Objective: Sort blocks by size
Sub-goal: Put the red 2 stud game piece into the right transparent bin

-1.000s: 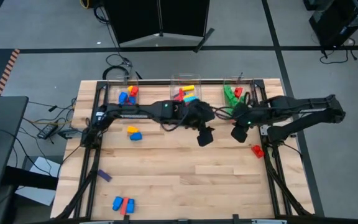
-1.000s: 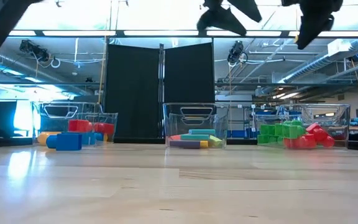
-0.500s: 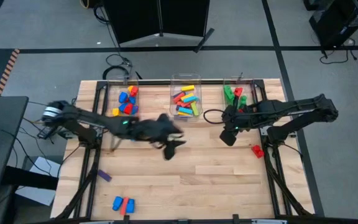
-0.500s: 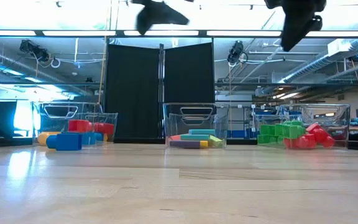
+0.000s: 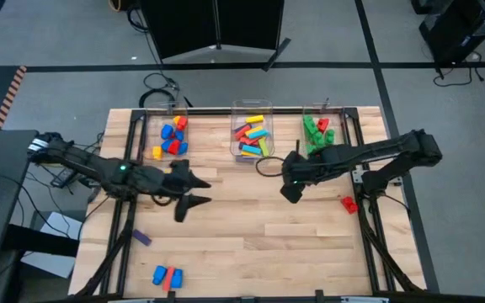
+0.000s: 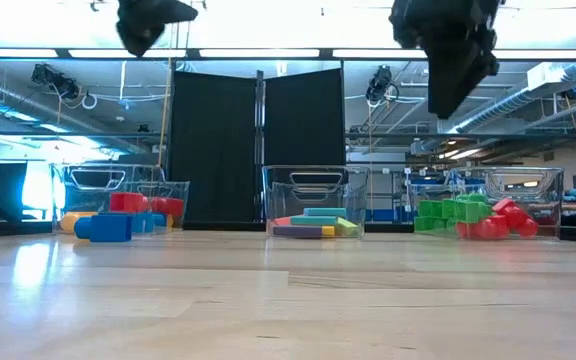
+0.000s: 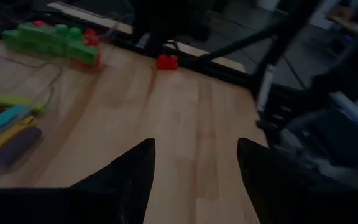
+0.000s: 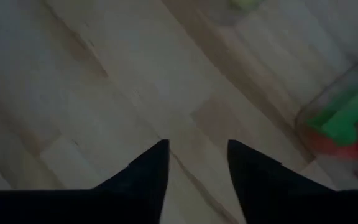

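Blocks (image 5: 167,275) not yet sorted lie scattered on the tabletop (image 5: 251,236); taking the middle bin (image 5: 252,135) as our landmark, a blue-and-red cluster sits far toward the near-left corner, a purple one (image 5: 141,238) nearby, a red one (image 5: 349,203) to the near right. We judge them light, rigid and slick, best pinched across flat sides. The left bin (image 5: 169,135) holds mostly blue and red pieces, the middle bin long mixed ones, the right bin (image 5: 320,129) green and red. Our left gripper (image 5: 185,202) hovers near-left of the middle bin, fingers spread, empty; our right gripper (image 5: 290,193) hovers just near-right, fingers apart, empty.
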You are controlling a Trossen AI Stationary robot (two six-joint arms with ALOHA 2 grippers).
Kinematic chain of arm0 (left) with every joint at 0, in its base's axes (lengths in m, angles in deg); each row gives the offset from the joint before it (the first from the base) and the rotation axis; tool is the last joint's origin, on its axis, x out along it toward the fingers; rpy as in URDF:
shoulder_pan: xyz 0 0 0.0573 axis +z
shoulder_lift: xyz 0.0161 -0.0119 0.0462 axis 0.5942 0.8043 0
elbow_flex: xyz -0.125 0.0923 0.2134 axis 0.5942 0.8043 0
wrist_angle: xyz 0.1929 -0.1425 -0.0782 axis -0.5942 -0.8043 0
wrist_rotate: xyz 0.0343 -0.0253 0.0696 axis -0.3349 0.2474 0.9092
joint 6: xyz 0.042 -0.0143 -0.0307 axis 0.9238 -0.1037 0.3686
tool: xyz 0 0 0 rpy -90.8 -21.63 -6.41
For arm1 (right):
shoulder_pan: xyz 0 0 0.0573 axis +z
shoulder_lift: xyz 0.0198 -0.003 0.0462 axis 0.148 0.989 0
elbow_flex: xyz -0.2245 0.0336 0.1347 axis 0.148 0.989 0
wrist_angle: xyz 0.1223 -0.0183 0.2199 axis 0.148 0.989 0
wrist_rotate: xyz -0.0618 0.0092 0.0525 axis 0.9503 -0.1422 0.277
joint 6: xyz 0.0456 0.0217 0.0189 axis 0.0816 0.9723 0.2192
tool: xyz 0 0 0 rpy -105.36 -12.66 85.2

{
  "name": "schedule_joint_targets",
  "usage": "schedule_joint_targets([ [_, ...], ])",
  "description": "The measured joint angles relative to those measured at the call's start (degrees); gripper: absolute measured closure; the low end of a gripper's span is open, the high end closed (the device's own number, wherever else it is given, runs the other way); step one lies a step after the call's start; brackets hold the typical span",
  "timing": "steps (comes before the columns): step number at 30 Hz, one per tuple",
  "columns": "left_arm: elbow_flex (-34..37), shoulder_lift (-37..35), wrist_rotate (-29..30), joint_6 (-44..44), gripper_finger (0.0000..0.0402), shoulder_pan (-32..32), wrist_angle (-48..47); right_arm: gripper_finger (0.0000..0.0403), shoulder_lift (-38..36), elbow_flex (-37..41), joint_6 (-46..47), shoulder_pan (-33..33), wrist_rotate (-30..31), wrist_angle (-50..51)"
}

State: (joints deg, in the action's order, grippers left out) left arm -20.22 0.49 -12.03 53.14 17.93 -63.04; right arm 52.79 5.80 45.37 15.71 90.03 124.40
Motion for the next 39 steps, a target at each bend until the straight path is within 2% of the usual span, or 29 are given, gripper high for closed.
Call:
schedule_joint_targets([
  [8,1.6,-10.6,-1.4,1.4,0.0168,-1.4,-10.5,0.0107,8.0,0.0,1.2,0.0,-1.1,0.9],
  [11,1.6,-12.1,-1.4,1.4,0.0168,-1.4,-11.5,0.0067,10.1,0.0,1.3,0.0,-3.0,2.7],
  [15,1.6,-12.2,-1.4,1.4,0.0168,-1.4,-11.5,0.0035,12.3,0.0,-0.5,0.2,-6.1,6.3],
  [21,1.6,-11.3,-1.4,1.4,0.0168,-1.4,-11.5,0.0017,16.5,0.0,-3.7,-0.7,-9.3,12.3],
  [25,1.6,-11.0,-0.8,1.4,0.0168,-1.4,-11.2,0.0014,18.5,2.4,-8.6,-2.3,-14.8,13.1],
  [29,1.6,-10.9,-0.6,1.1,0.0168,-1.4,-10.8,0.0017,18.5,8.2,-14.7,-3.3,-18.5,12.6],
  [39,1.6,-10.9,2.6,-0.2,0.0168,-1.4,-10.0,0.0029,18.1,25.5,-23.6,-6.8,-21.7,9.5],
])
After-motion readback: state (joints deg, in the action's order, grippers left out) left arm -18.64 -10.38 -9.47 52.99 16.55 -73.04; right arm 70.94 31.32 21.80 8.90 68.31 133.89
